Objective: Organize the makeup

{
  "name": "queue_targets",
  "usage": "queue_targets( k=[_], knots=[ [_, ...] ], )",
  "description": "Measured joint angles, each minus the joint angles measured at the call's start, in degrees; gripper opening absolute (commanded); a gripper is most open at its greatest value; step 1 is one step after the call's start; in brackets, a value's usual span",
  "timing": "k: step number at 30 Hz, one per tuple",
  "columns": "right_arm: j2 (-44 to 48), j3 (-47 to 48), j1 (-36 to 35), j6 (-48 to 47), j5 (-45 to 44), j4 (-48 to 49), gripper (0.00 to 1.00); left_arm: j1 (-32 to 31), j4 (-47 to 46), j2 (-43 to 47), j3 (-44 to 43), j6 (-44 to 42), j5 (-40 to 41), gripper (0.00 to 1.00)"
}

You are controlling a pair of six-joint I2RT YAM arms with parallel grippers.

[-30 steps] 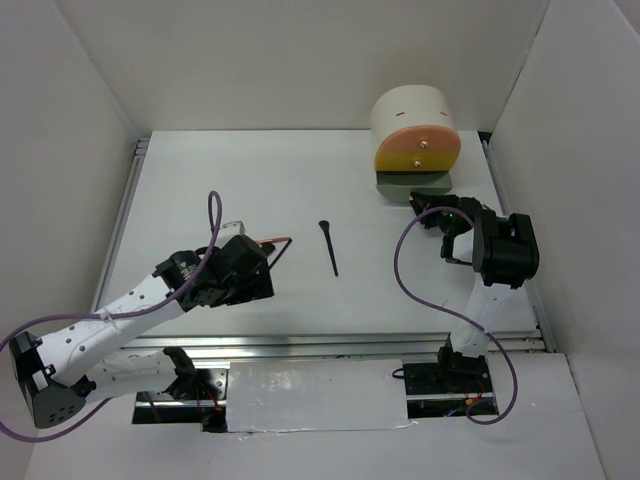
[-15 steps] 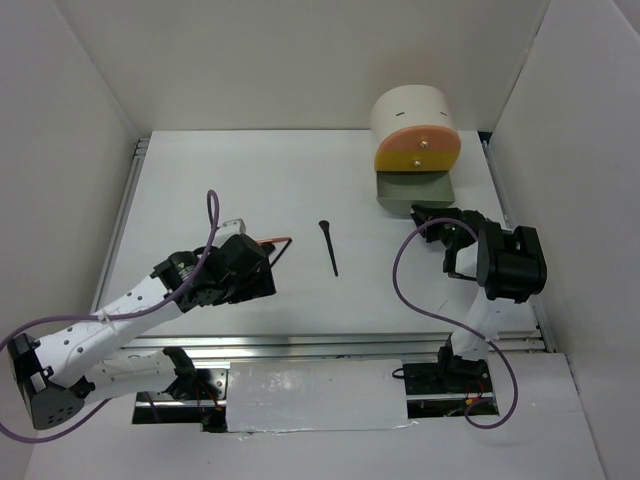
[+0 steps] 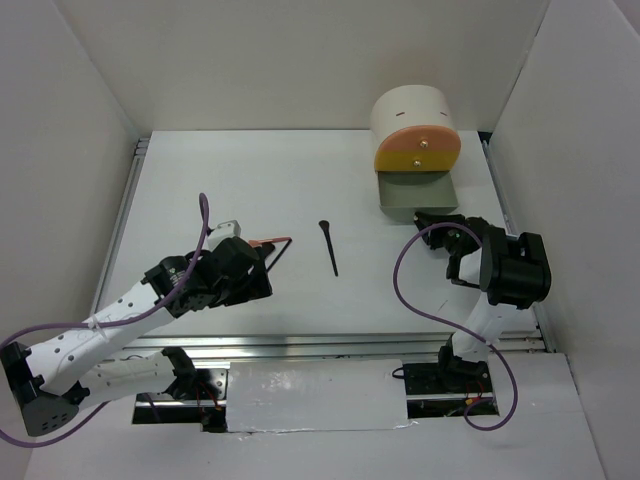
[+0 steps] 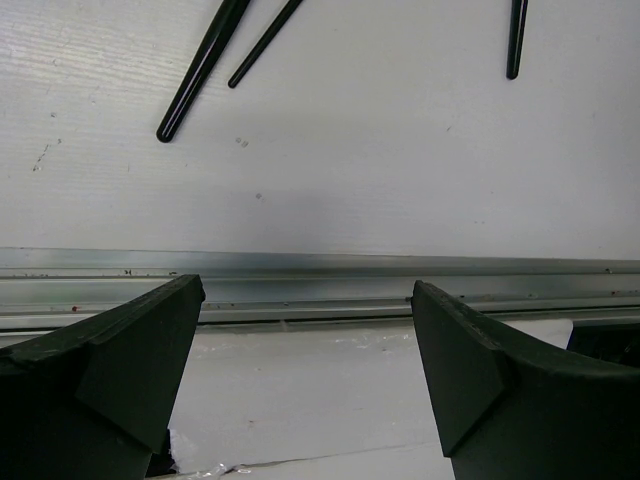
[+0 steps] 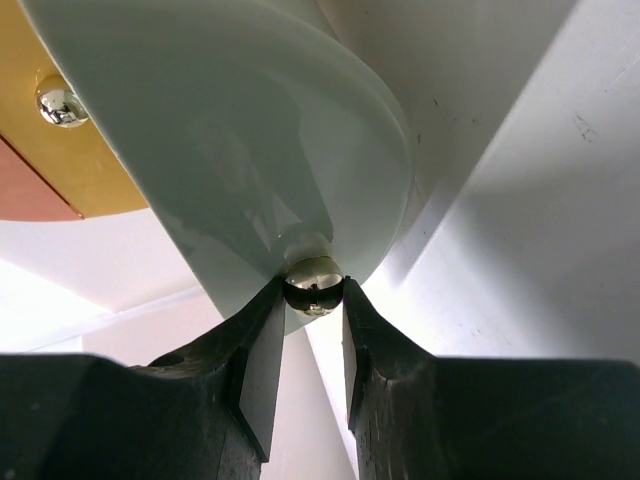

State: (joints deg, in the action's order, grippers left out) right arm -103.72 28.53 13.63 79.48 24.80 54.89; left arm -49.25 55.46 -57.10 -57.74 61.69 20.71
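No lettering, label, brand mark, number or sign can be read in any view. Nothing legible is seen on the cream round-topped box [image 3: 414, 115] or the white tabletop [image 3: 300, 180] beneath it.

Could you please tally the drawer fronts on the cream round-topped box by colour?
Orange drawer front: 1
Yellow drawer front: 1
Green drawer front: 1, pulled out, its knob pinched by the right end effector
Total: 3
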Motion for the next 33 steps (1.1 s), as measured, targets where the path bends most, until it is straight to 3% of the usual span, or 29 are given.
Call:
queue_targets(
  k=[2, 5, 7, 8, 10, 13, 23, 29, 33],
  knots=[
    [0.0, 0.0, 0.2, -0.2, 0.3, 0.0, 0.26, 0.0, 0.0, 0.0, 0.0, 0.0, 0.0, 0.99],
    [0.0, 0.0, 0.6, -0.3, 1.0, 0.0, 0.43, 0.0, 0.0, 0.2, 0.0, 0.0, 0.0, 0.99],
    [0.0, 0.0, 0.8, -0.5, 1.4, -0.4, 0.60, 0.0, 0.0, 0.5, 0.0, 0.0, 0.0, 0.99],
    [0.0, 0.0, 0.9, -0.7, 1.6, -0.7, 0.74, 0.0, 0.0, 0.6, 0.0, 0.0, 0.0, 0.99],
    [0.0, 0.0, 1.0, -1.0, 2.2, -1.2, 0.80, 0.0, 0.0, 0.7, 0.0, 0.0, 0.0, 0.99],
    [0.0, 0.3, 1.0, -1.3, 2.7, -1.4, 1.00, 0.0, 0.0, 0.7, 0.0, 0.0, 0.0, 0.99],
    [4.1, -0.7, 1.0, -1.6, 2.6, -3.7, 1.00, 0.0, 1.1, 0.3, 0.0, 0.0, 0.2, 0.99],
    [20.4, -4.4, 0.0, -3.6, -0.5, -10.8, 1.00, 0.0, 2.9, -2.9, -0.4, 0.5, 1.2, 0.99],
    [33.4, -1.0, -8.8, -10.8, -8.0, -26.1, 1.00, 0.0, 2.9, -5.7, -1.0, 0.9, 1.4, 0.99]
  ],
)
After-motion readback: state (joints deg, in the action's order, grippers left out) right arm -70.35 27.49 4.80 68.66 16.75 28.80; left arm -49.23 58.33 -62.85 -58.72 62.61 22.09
